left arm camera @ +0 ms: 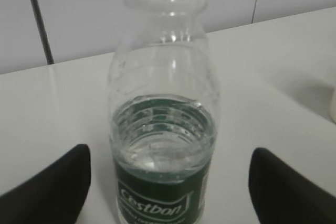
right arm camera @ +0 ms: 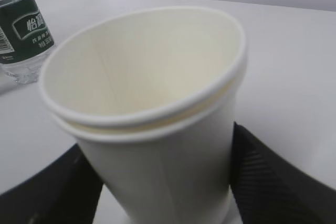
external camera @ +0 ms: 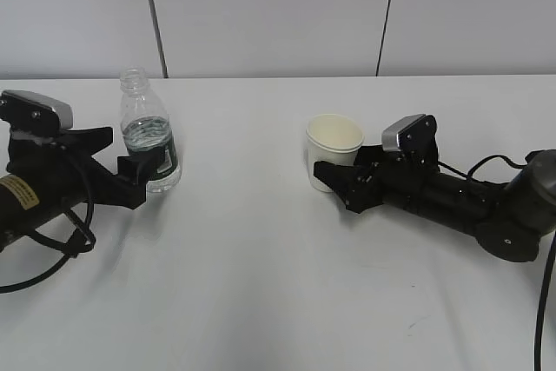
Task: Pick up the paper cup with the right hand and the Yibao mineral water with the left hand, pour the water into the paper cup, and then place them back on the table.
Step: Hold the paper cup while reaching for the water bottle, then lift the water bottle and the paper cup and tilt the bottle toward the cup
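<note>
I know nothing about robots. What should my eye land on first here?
Two black arms lie low on the white table, each aimed at one thing. On the left, the left end effector brackets a capless water bottle, partly full, with a green label. On the right, the right end effector hugs an empty paper cup.

White table (external camera: 261, 284), water bottle (external camera: 148, 141) standing left, paper cup (external camera: 334, 150) upright right

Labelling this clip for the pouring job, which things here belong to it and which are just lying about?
Belong: clear plastic green-labelled water bottle; cream-white paper cup; left tool; right tool; white table.
Lying about: only the robot's black cables.
</note>
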### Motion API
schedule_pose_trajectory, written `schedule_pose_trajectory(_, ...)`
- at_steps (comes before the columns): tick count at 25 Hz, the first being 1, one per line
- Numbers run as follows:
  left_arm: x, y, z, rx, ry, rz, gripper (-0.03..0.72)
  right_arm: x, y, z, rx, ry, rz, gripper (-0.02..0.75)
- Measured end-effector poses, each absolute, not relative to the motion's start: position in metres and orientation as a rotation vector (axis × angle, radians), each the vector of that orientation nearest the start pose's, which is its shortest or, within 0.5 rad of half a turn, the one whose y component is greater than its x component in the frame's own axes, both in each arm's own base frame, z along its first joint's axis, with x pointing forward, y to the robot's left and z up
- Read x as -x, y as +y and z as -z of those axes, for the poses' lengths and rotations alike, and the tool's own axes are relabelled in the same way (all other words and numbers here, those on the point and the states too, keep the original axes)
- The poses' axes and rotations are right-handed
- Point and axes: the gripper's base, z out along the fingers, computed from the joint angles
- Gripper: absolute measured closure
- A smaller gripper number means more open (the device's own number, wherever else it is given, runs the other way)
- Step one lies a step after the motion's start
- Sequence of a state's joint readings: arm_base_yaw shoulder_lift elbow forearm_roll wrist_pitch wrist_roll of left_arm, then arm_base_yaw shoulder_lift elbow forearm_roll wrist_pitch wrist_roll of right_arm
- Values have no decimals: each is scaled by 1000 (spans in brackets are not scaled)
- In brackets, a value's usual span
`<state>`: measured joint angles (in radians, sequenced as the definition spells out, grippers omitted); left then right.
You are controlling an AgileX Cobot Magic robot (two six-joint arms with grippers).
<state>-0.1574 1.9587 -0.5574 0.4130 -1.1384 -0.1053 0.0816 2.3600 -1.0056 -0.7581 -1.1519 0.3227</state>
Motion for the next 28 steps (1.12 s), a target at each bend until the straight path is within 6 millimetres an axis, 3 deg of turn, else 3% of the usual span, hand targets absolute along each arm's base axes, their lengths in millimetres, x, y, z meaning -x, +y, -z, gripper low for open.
schedule_pose_trajectory(13, -331, -84, -93, -419, 1734, 355, 125, -386, 89, -45, 591, 1706, -643, 197)
schedule_pose_trajectory(21, -347, -87, -90, -398, 1714, 378, 125, -386, 89, -45, 591, 1707, -644, 197)
schedule_pose_trajectory(28, -347, -98, -85, -418, 1719, 404, 133, -386, 90, -44, 599, 1706, -648, 197)
